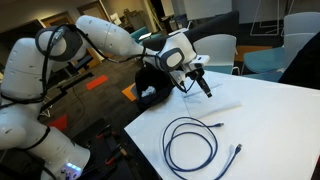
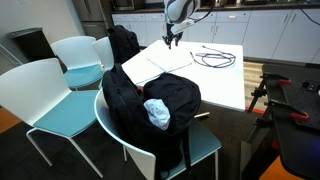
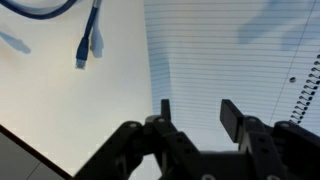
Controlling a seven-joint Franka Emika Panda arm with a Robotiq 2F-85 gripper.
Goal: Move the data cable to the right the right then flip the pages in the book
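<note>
A white table stood in an office-like room with teal chairs round it and a black bag on the nearest seat. In an exterior view the book lay open and flat near the table's far edge. The data cable rested in loose loops on the bare tabletop beside it, near but not touching. The gripper hovered just over the book, tilted down toward the page. The wrist view showed its fingers spread apart with nothing between them, a lined page beneath, the spiral binding off to one edge, and the cable's plug ends on the table past the page's free edge. With the cable lying clear of the book, the page flip looked to be the step in hand. To do it well, one fingertip should probably come down lightly near the free edge, away from the spiral. It should press only hard enough to catch the top sheet, then draw it in an arc toward the binding so the paper lifts rather than creases. Pressing hard could drag the whole thin book across the smooth table, and a low sweep risked snagging the plugs.
</note>
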